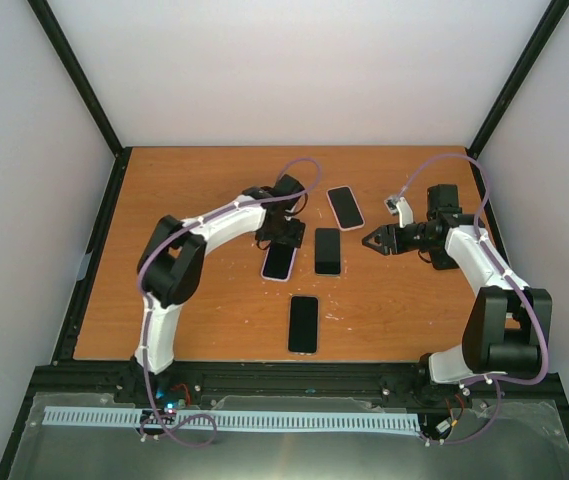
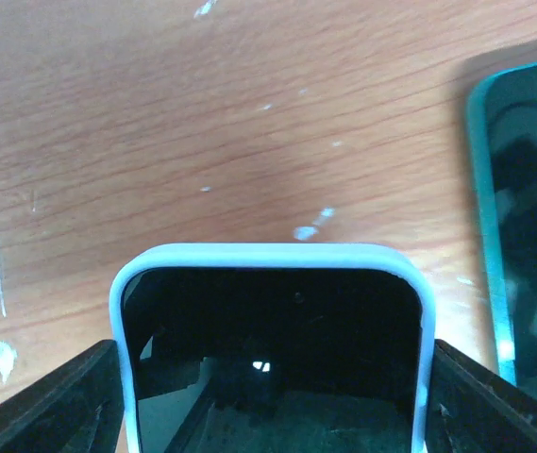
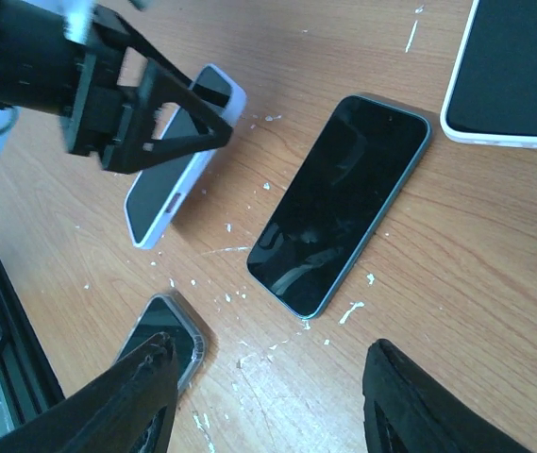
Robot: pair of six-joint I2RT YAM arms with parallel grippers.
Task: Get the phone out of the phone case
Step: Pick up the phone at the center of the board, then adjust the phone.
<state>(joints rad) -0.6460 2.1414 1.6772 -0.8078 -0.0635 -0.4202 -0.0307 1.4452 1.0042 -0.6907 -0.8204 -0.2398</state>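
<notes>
A phone in a pale lavender case [image 1: 278,264] is held left of centre just above the wooden table. My left gripper [image 1: 282,240] reaches down over its far end. In the left wrist view the case's rim [image 2: 268,253] frames the dark screen [image 2: 277,321], and both fingers press against the case's two long sides, so the left gripper [image 2: 273,363] is shut on it. The right wrist view shows the same hold on the cased phone [image 3: 159,193]. My right gripper [image 1: 372,241] is open and empty, hovering over bare table [image 3: 277,377].
A bare dark phone [image 1: 327,250] [image 3: 339,203] lies just right of the cased one and shows in the left wrist view [image 2: 528,236]. A white-cased phone [image 1: 345,207] [image 3: 518,71] lies farther back. A clear-cased phone [image 1: 303,323] [image 3: 169,335] lies nearer the front edge.
</notes>
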